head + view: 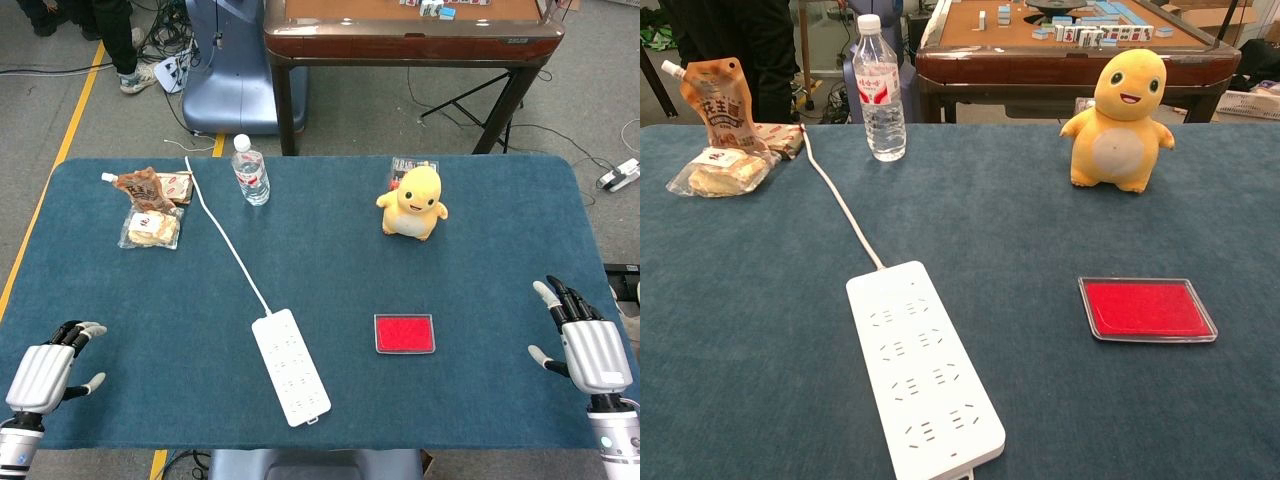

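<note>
Both hands rest empty with fingers apart: left hand [45, 372] lower left, right hand [588, 345] lower right. Nearest the right lies the red pad [404, 333]; a flat grab could slide it along the bench [330, 240]

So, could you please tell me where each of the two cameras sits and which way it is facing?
Head view: high above the near edge, looking steeply down on the blue table; left hand and right hand show at the near corners.
Chest view: low at the near edge, looking slantwise down across the tabletop; no hand shows.
Shared: white power strip, red tray, yellow plush toy, water bottle, snack packets.
</note>
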Tool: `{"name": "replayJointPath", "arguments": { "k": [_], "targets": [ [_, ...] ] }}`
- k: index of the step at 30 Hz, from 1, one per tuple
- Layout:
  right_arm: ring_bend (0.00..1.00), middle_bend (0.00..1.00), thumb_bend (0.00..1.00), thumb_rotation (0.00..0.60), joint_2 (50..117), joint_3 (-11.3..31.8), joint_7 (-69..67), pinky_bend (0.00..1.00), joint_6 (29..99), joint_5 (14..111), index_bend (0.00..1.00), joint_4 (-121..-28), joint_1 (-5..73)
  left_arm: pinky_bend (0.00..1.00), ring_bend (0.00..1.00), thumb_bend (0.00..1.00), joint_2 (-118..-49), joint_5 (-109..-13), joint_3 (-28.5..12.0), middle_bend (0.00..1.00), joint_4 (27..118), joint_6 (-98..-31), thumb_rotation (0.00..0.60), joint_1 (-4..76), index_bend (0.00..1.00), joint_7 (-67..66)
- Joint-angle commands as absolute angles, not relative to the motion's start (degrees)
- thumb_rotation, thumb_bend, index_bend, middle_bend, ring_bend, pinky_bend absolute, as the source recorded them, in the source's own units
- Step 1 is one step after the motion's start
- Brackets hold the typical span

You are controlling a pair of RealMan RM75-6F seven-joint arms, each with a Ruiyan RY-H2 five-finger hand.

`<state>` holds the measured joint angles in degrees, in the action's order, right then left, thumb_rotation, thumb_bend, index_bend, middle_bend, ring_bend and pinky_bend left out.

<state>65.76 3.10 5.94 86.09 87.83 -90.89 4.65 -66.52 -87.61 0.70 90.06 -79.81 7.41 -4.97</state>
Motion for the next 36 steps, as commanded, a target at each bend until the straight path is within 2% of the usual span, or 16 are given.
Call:
{"name": "replayJointPath", "arguments": {
  "k": [1, 7, 10, 12, 15, 18, 20, 22, 25, 27, 31, 36],
  "targets": [
    [0.14, 0.1, 0.0, 0.6, 65.73, 3.05, 5.86, 0.36, 86.14, 87.89, 0.13, -90.93, 4.59, 0.53, 0.2, 0.2, -66.61, -87.63, 0.77, 0.26, 90.09, -79.64, 0.6, 7.51, 0.35, -5.11],
    [0.14, 0.1, 0.0, 0.6, 65.73, 3.04, 5.49, 0.36, 86.12, 87.96, 0.13, -90.83, 4.55, 0.53, 0.21, 0.2, -66.54, -87.94, 0.87, 0.26, 90.45, -79.55, 0.6, 7.71, 0.35, -4.67],
    [0.14, 0.1, 0.0, 0.6, 65.45, 3.27, 5.22, 0.36, 86.45, 88.1, 0.13, -91.1, 4.57, 0.55, 0.25, 0.2, -66.23, -88.99, 0.72, 0.26, 90.94, -79.67, 0.6, 8.27, 0.35, -3.49],
    [0.14, 0.1, 0.0, 0.6, 65.13, 3.44, 4.93, 0.36, 86.72, 88.32, 0.13, -91.38, 4.62, 0.6, 0.3, 0.2, -65.77, -89.96, 0.63, 0.27, 91.69, -79.41, 0.6, 8.97, 0.35, -2.01],
    [0.14, 0.1, 0.0, 0.6, 64.38, 3.72, 4.63, 0.36, 87.24, 88.72, 0.13, -92.12, 4.65, 0.75, 0.45, 0.2, -64.53, -92.34, 0.46, 0.33, 93.85, -78.46, 0.6, 10.84, 0.36, 1.11],
    [0.14, 0.1, 0.0, 0.6, 63.37, 3.99, 4.74, 0.36, 87.67, 88.94, 0.13, -93.19, 4.64, 0.89, 0.65, 0.2, -63.8, -95.8, -0.11, 0.5, 95.75, -77.6, 0.6, 13.49, 0.38, 2.09],
    [0.14, 0.1, 0.0, 0.6, 62.7, 4.17, 4.99, 0.36, 88.04, 89.07, 0.13, -94.03, 4.57, 0.98, 0.79, 0.21, -63.81, -97.98, -0.72, 0.68, 97.07, -76.63, 0.6, 15.65, 0.38, 2.37],
    [0.14, 0.1, 0.0, 0.6, 62.03, 4.35, 4.99, 0.36, 88.27, 89.08, 0.13, -94.93, 4.53, 1.0, 0.88, 0.24, -63.96, -99.49, -1.39, 0.8, 98.73, -74.91, 0.6, 18.08, 0.37, 3.06],
    [0.14, 0.11, 0.0, 0.6, 61.09, 4.64, 4.93, 0.36, 88.66, 89.05, 0.13, -96.08, 4.43, 1.0, 0.99, 0.36, -64.73, -101.12, -2.22, 0.95, 100.36, -71.58, 0.6, 21.7, 0.36, 2.83],
    [0.14, 0.11, 0.0, 0.6, 60.6, 4.89, 4.86, 0.36, 89.01, 88.97, 0.13, -96.67, 4.35, 1.0, 1.0, 0.42, -65.54, -101.71, -2.58, 0.99, 101.0, -69.16, 0.6, 23.8, 0.35, 1.76],
    [0.14, 0.11, 0.0, 0.6, 59.36, 5.37, 4.72, 0.36, 89.52, 88.7, 0.13, -97.87, 4.19, 1.0, 1.0, 0.51, -67.75, -101.94, -3.06, 1.0, 102.15, -62.88, 0.6, 28.5, 0.33, -0.75],
    [0.14, 0.12, 0.01, 0.6, 58.21, 5.68, 4.79, 0.36, 89.5, 88.21, 0.13, -98.85, 4.11, 1.0, 1.0, 0.53, -70.62, -100.95, -4.24, 1.0, 101.94, -57.32, 0.6, 33.08, 0.24, -3.98]
  ]
}}
